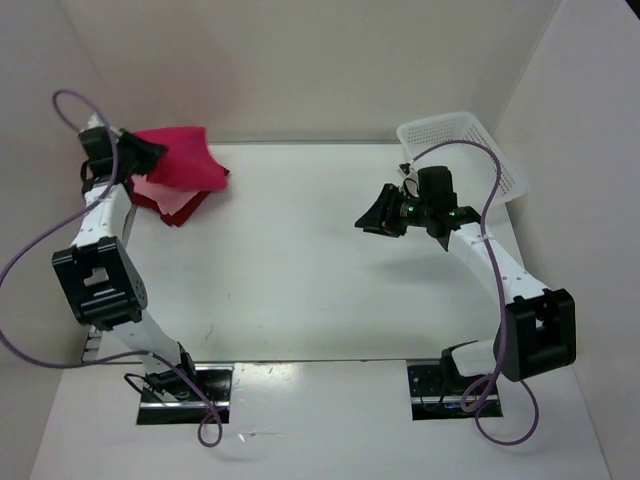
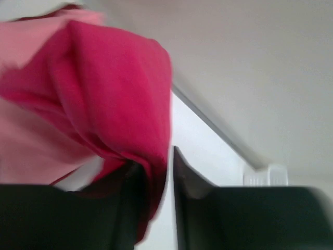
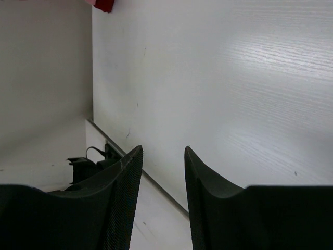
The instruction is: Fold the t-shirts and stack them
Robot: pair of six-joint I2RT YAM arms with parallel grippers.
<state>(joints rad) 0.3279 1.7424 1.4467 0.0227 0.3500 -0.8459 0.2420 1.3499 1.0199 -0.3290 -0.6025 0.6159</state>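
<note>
We see the three shirts piled at the far left corner of the table (image 1: 320, 270): the magenta shirt (image 1: 185, 160) on top, bunched up; the pink shirt (image 1: 160, 192) under it; the dark red shirt (image 1: 178, 212) at the bottom, showing along the near edge and at the right corner. The left gripper (image 1: 148, 153) is right at the pile's left side. In the left wrist view a fold of the magenta cloth hangs between its fingers (image 2: 78, 219), lying against the left one w/ a thin strip of table showing beside the right one (the jaws are only narrowly apart); we can't tell whether the cloth is really pinched or just hanging loose there. The right gripper (image 1: 385, 215) hovers over bare table on the right side, well apart from the shirts; its jaws are spread w/ nothing between them. The white basket (image 1: 470, 140) sits at the far right corner, just behind the right gripper.
</note>
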